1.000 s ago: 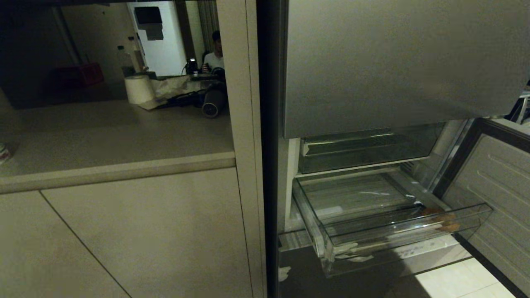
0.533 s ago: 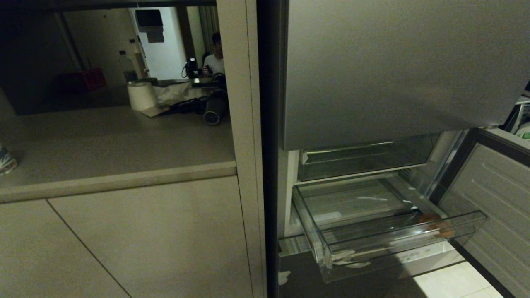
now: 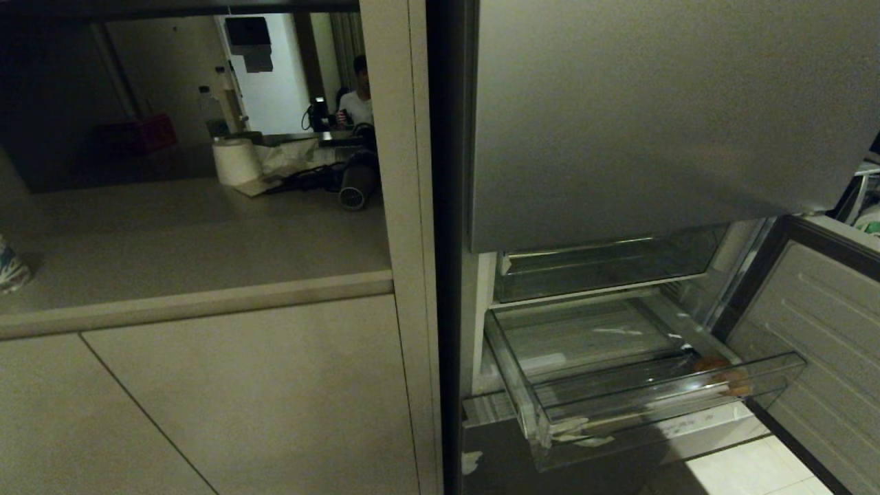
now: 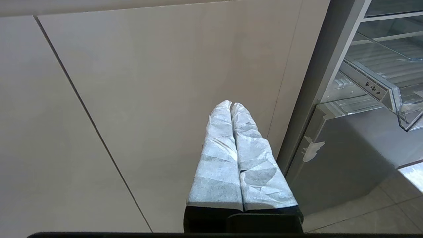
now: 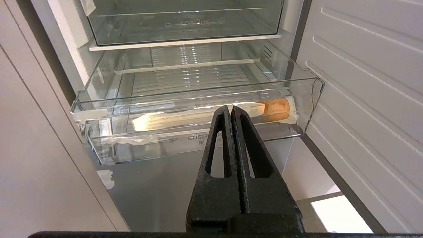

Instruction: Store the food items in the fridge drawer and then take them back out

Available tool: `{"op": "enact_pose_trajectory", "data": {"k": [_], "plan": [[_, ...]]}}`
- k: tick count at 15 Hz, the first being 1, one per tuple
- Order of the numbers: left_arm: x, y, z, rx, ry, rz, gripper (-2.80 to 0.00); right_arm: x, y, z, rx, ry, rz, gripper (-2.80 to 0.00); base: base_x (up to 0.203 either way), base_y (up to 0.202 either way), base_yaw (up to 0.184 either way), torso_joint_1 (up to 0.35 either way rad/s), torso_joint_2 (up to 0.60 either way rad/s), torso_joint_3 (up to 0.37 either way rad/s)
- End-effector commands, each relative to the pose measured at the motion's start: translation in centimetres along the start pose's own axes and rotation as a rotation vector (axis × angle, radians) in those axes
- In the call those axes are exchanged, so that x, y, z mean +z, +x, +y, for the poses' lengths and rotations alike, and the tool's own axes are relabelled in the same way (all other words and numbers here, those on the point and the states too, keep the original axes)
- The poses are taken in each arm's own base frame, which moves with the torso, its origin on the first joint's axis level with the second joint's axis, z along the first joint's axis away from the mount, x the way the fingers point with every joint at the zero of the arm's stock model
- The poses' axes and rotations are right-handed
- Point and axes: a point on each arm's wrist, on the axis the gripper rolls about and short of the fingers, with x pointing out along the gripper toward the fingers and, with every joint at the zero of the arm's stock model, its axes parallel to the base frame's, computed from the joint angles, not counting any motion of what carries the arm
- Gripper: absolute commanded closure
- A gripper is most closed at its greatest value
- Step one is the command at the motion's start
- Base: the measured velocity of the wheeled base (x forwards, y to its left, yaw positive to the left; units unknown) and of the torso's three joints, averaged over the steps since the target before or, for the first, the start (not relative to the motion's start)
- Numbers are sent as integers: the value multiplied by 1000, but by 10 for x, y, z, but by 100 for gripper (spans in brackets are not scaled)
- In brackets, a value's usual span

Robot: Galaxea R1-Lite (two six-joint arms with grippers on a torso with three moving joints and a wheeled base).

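Note:
The clear fridge drawer is pulled out from the grey fridge, low on the right. One food item, an orange-brown lump, lies inside at the drawer's front right corner. My right gripper is shut and empty, hanging in front of the drawer's front wall, apart from it. My left gripper, its fingers wrapped in white, is shut and empty before the beige cabinet front. Neither arm shows in the head view.
Above the drawer sits a shallower clear tray under the closed upper door. The open lower door stands at the right. A counter lies left, with a paper roll and a seated person beyond.
The whole head view has shifted: everything sits a little lower in the picture than a second ago, so the camera moved. The arms and the food item have not moved.

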Motion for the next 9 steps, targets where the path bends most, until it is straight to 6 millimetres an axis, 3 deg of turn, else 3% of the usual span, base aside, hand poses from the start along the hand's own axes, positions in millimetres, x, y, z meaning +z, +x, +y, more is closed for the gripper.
{"op": "enact_pose_trajectory", "data": {"k": [1,5,9], "plan": [[0,0,0,0,0,0,0,-9,2,0,-1,0,29,0,0,0,0,0,0,0],[0,0,0,0,0,0,0,-9,2,0,-1,0,29,0,25,0,0,-2,1,1],[0,0,0,0,0,0,0,-9,2,0,-1,0,29,0,191,0,-1,13,0,1]]}}
